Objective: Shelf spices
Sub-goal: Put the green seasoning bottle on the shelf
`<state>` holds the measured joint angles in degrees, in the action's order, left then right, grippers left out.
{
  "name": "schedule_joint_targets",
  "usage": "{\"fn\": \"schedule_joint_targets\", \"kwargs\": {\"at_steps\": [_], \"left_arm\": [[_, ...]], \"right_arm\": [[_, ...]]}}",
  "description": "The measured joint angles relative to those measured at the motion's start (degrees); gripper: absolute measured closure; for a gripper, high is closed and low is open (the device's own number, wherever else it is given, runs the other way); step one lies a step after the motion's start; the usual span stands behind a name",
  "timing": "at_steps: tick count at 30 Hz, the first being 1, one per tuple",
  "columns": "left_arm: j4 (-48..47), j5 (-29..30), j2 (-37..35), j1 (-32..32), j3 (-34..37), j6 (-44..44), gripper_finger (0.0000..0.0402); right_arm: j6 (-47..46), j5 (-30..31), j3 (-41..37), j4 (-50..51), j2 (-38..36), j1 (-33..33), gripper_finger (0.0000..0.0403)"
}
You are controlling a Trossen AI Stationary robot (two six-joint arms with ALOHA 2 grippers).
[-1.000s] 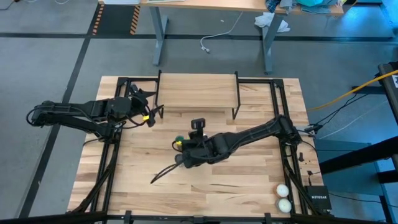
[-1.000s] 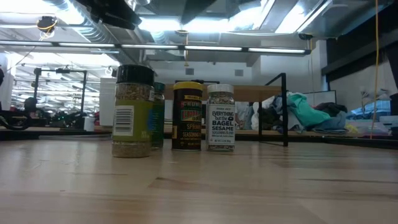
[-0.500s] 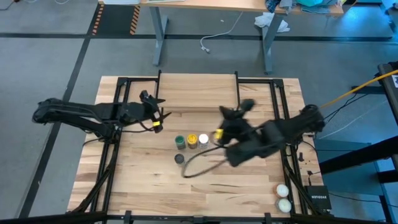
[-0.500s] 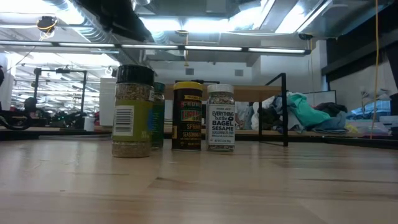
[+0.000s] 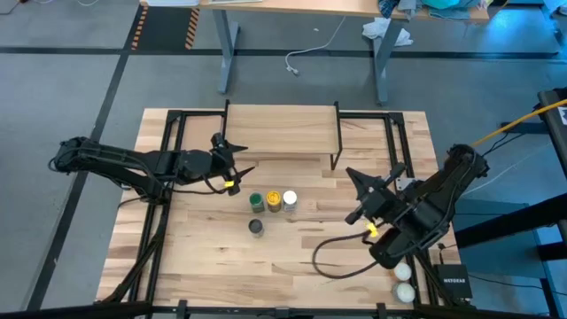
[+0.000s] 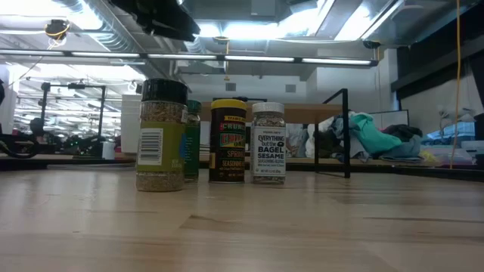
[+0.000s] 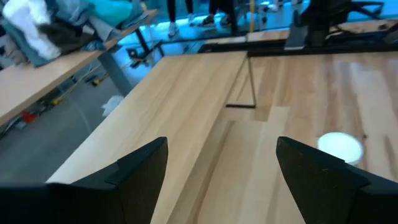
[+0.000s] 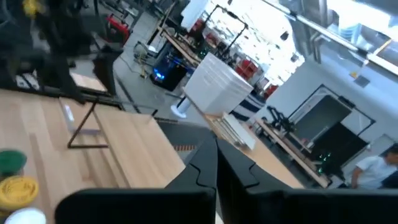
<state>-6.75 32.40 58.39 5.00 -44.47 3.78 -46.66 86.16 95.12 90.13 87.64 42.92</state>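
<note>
Since a second ago right claw (image 5: 354, 197) swung off the jars to the table's right side, closed, empty. Left claw (image 5: 237, 158) apart, high above the table by the shelf's left front corner. All four spices on the table; shelf (image 5: 282, 130) bare. Next: grasp one jar, upright.

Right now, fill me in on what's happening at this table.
Nothing is held. Four spice jars stand on the table in front of the shelf: green-lidded, yellow-lidded and white-lidded in a row, black-lidded apart. The left hand is open high up by the shelf's left end. The right hand is shut, off to the right.
</note>
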Motion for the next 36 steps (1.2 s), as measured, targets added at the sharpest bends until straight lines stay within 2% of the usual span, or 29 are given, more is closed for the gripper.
{"fn": "schedule_joint_targets", "kwargs": {"at_steps": [5, 10, 14, 18, 23, 29, 31, 33, 36], "left_arm": [[-0.1, 1.7, -2.2, 0.7, 0.0, 2.3, 0.0108], [-0.3, 1.7, -3.8, 0.6, 0.0, 2.5, 0.0108], [-0.4, 1.7, -3.7, -0.1, 0.0, 2.7, 0.0108], [-1.2, 1.7, -3.5, -1.4, 0.0, 2.4, 0.0108], [-2.9, 1.7, -3.5, -3.1, 0.0, 1.4, 0.0108], [-1.7, -4.5, -3.5, -5.2, 0.9, -0.2, 0.0108], [1.0, -5.0, -3.5, -5.1, 3.2, -0.1, 0.0108], [5.0, -5.2, -3.4, -5.1, 5.4, 0.9, 0.0108], [12.1, -5.3, -3.5, -5.3, 7.7, 3.1, 0.0108]], "right_arm": [[-9.8, 0.1, -11.9, -0.1, -7.3, -1.7, 0.0402], [-17.1, -5.1, -22.2, -1.1, -13.7, -6.0, 0.0402], [-16.8, -4.2, -28.4, -7.5, -16.8, -7.6, 0.0402], [-11.0, -5.0, -30.0, -12.1, -17.1, -8.1, 0.0402], [1.3, -9.9, -30.0, -22.0, -17.1, -8.1, 0.0402], [26.8, -20.8, -31.4, -44.6, -17.1, -8.3, 0.0402], [37.1, -27.6, -33.0, -55.6, -17.1, -9.5, 0.0402], [47.0, -36.9, -35.7, -66.5, -17.7, -11.6, 0.0402], [56.1, -47.3, -39.9, -79.8, -19.0, -16.1, 0.0402]]}}
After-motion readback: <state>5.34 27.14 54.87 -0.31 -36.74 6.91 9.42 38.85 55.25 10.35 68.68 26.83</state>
